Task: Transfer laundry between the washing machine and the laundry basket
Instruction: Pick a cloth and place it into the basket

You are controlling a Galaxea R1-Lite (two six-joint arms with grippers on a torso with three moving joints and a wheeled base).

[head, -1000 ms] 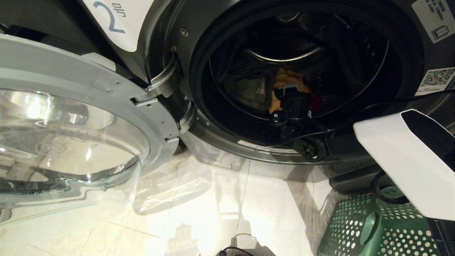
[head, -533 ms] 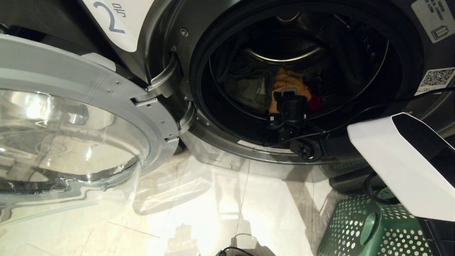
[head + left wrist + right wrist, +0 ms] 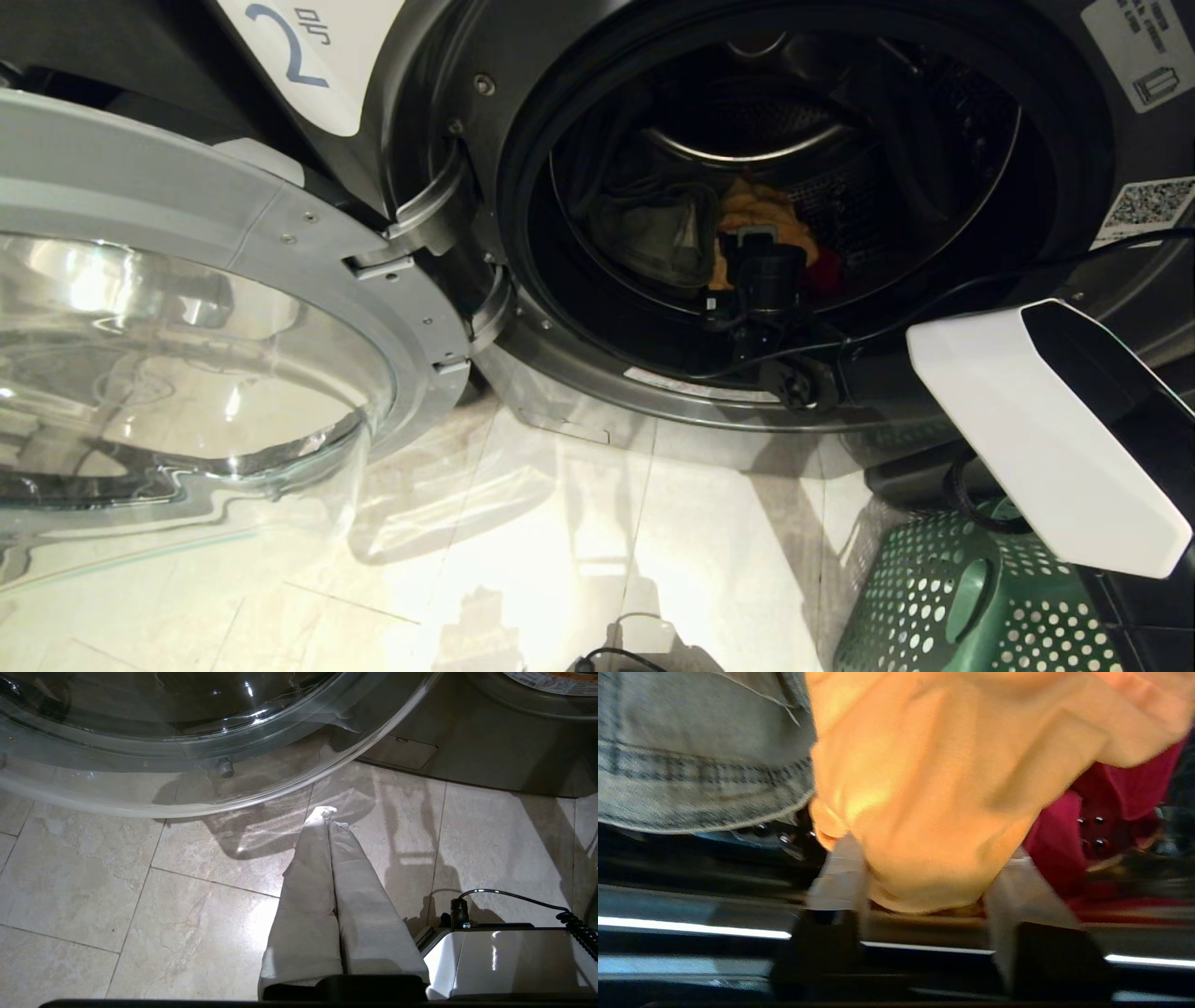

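Two end effectors. Left end effector (image 3: 327,816): clenched, empty, parked low over the floor tiles (image 3: 117,905) beneath the open glass door (image 3: 187,308). Laundry basket (image 3: 962,597): green, on the floor at lower right. Right end effector (image 3: 924,877): inside the washing machine (image 3: 467,121) drum, fingers (image 3: 840,872) straddling a fold of yellow-orange garment (image 3: 924,788), partly spread; grip cannot be confirmed. Jeans (image 3: 691,742) and red garment (image 3: 1101,812) flank it. Step judged: unloading, grasp stage. Next: pinch firmly, draw clear of the door seal.

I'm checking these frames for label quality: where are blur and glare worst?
Right wrist view: motion-blurred, the yellow-orange garment smeared between the fingers. Head view: glare on the glass door, drum interior dark. Left wrist view: sharp, bright patch on floor.
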